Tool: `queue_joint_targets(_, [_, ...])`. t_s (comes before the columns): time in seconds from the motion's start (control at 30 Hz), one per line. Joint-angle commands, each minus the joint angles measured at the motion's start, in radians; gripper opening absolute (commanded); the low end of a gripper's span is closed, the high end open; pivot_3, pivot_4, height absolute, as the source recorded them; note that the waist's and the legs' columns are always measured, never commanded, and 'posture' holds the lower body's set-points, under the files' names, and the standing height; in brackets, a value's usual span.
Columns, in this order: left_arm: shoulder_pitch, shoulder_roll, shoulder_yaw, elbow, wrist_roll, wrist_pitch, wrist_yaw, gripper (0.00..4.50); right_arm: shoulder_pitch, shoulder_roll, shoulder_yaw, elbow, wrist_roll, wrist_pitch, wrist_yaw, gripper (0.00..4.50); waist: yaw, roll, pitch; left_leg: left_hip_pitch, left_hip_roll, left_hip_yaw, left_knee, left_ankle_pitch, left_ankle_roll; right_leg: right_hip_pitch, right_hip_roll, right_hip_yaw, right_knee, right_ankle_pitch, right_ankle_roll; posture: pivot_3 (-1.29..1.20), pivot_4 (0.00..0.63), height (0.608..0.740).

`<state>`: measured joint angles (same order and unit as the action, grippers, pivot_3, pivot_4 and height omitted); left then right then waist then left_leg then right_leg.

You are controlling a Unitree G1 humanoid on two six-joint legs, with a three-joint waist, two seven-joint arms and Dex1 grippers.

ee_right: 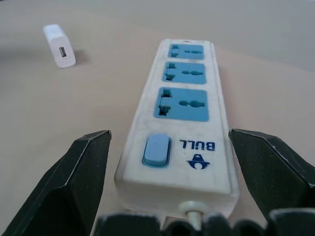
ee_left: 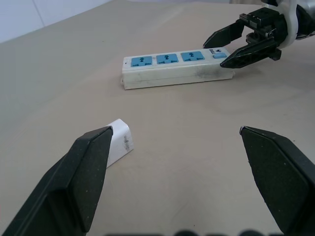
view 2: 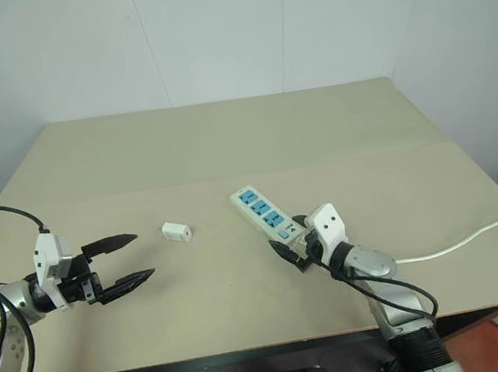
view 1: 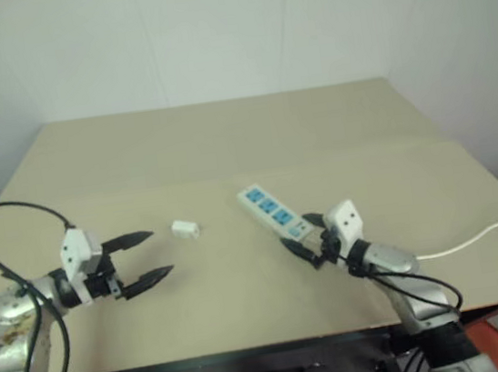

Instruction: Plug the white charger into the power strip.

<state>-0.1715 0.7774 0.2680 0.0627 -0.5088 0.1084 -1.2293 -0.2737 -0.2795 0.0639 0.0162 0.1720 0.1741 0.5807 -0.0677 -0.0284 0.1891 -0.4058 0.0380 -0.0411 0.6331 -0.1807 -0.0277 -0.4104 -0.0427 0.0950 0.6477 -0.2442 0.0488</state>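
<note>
The right gripper (view 2: pixel 293 252) has its two black fingers spread wide, one on each side of the cord end of the power strip (view 2: pixel 266 214). In the right wrist view the strip's switch end sits between the fingers with a gap on both sides, so nothing is clamped; whether a fingertip touches the casing cannot be told. The left gripper (view 2: pixel 130 260) is also spread wide and holds nothing, hovering above the tabletop (view 2: pixel 225 143) near its left front part.

The power strip lies flat, blue socket faces up, a little right of the tabletop's middle. Its long axis runs diagonally, the cord end toward the front right corner and the other end toward the back left. Its thin white cord (view 2: pixel 463 240) trails off toward the right edge.

The white charger (view 2: pixel 176 231) lies on its side between the left gripper and the strip, apart from both, its port end facing the strip.
</note>
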Motion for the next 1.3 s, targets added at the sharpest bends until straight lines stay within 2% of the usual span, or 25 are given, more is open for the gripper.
queue_joint_targets(0.03, [-0.002,0.001,0.012,-0.014,-0.001,-0.020,0.003,4.50,0.007,0.009,-0.014,0.010,-0.026,-0.072,-0.045,4.47,0.000,0.000,0.000,0.000,0.000,0.000,0.000,0.000,0.000,0.000,0.000,0.000,0.000,0.000,0.000,0.00,0.150,0.740])
queue_joint_targets(0.53, [-0.025,-0.012,-0.001,0.009,0.000,-0.034,-0.005,4.50,0.100,0.035,0.015,-0.049,-0.040,-0.060,-0.085,4.47,0.000,-0.001,0.000,0.000,0.000,0.000,0.000,0.000,0.000,0.000,0.000,0.000,0.000,0.000,0.000,0.00,0.150,0.740])
queue_joint_targets(1.03, [-0.024,-0.019,-0.003,0.011,0.000,-0.039,0.002,4.50,0.051,0.076,0.007,0.027,-0.011,-0.043,-0.091,4.47,-0.001,-0.001,-0.001,0.000,0.000,0.000,0.000,0.000,0.000,0.000,0.000,0.000,0.000,0.000,0.000,0.00,0.150,0.740])
queue_joint_targets(1.2, [-0.018,-0.019,0.000,0.007,0.002,-0.041,0.010,4.50,0.056,0.074,0.005,0.034,-0.015,-0.049,-0.085,3.41,-0.001,-0.002,-0.001,0.000,0.000,0.000,0.000,0.000,0.000,0.000,0.000,0.000,0.000,0.000,0.000,0.00,0.150,0.740])
queue_joint_targets(1.3, [-0.023,-0.019,-0.001,-0.008,0.015,-0.032,0.045,4.50,0.058,0.070,0.002,0.026,-0.017,-0.045,-0.086,3.42,-0.001,-0.002,-0.001,0.001,0.000,0.000,0.000,0.000,0.000,0.000,0.000,0.000,0.000,0.000,0.000,0.00,0.150,0.740])
